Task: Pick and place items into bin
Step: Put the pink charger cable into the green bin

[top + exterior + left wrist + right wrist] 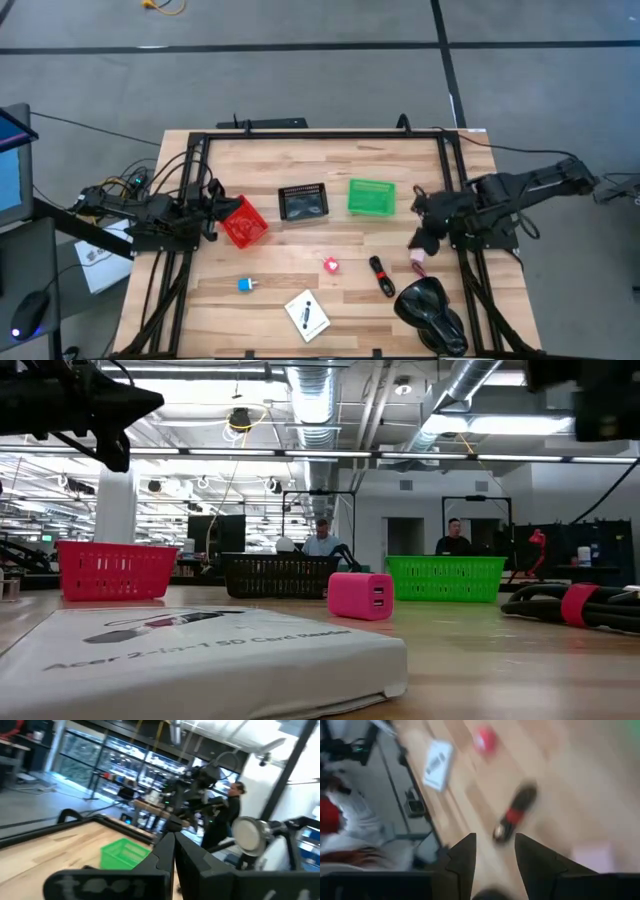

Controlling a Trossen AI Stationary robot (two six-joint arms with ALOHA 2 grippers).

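Note:
In the high view the loose items lie on the near half of the wooden table: tiny blue piece point(246, 285), pink-red piece point(331, 266), black-and-red stick point(381, 276), white card point(307, 314), pale pink cube point(418, 259). My right gripper point(425, 238) hovers open just beyond the cube. Its wrist view shows the open fingers point(492, 847) short of the stick point(515, 812), with the cube point(592, 855) off to one side. My left gripper point(213, 204) waits shut beside the red basket point(243, 222). Its fingers point(174, 851) are closed together.
Three baskets stand in a row mid-table: red, black point(303, 202) and green point(372, 197). A big glossy black lump point(430, 310) sits at the near right corner. A black frame point(320, 133) borders the table. People point(322, 540) show far behind in the low view.

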